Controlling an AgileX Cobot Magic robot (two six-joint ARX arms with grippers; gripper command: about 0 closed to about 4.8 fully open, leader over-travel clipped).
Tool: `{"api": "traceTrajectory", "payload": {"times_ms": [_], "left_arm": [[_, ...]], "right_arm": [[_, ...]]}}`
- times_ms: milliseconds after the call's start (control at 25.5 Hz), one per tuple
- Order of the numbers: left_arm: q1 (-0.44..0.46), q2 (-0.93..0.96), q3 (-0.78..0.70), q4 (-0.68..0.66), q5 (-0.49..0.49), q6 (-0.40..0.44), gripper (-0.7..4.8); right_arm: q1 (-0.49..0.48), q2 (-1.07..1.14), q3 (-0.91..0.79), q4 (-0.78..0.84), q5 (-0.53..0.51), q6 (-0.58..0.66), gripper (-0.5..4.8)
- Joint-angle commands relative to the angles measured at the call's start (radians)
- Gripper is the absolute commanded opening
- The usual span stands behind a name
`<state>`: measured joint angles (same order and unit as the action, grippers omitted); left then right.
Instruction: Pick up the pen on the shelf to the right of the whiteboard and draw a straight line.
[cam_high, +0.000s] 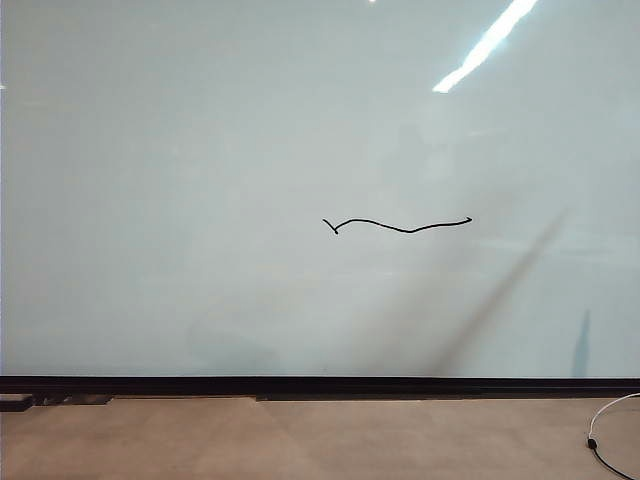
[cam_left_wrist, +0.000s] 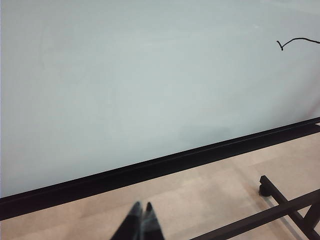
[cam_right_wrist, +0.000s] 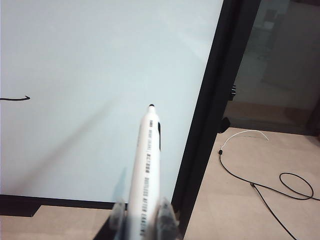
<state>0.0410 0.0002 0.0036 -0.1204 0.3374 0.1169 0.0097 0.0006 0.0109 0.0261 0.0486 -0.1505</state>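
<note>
Right gripper is clamped on the pen, pads on the lower barrel, tip pointing out toward the whiteboard but clear of it. Pen sits near the board's right-hand black frame edge. Neither arm shows in the exterior view.

Left gripper has fingertips together, holding nothing, low over the wooden floor in front of the board's black bottom strip.

Straight line is already on the board around mid-height: thin black stroke, slightly wavy, small hook at its left end. Drawing step looks done to me.

Handling, my read:
- Pen is light, rigid, smooth plastic barrel. Slippery under two pads, so it can twist or slide axially if the tip is pressed hard.
- Mid-to-lower barrel is the right hold; it leaves enough length past the fingers for the tip to reach the board.
- Tip is the fragile part; glossy board gives little friction, hence the waviness.

Containers: none visible. The shelf isn't in any view. Loose cable lies on the floor right of the frame.
</note>
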Motion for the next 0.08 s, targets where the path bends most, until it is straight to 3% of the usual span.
{"api": "traceTrajectory", "payload": {"times_ms": [39,79], "left_arm": [[0.000,0.000,0.004,0.006,0.000,0.003,-0.05],[0.000,0.000,0.004,0.005,0.000,0.003,-0.05]], "right_arm": [[-0.001,0.000,0.003,0.015,-0.002,0.005,-0.06],[-0.001,0.000,0.003,0.015,-0.002,0.005,-0.06]]}}
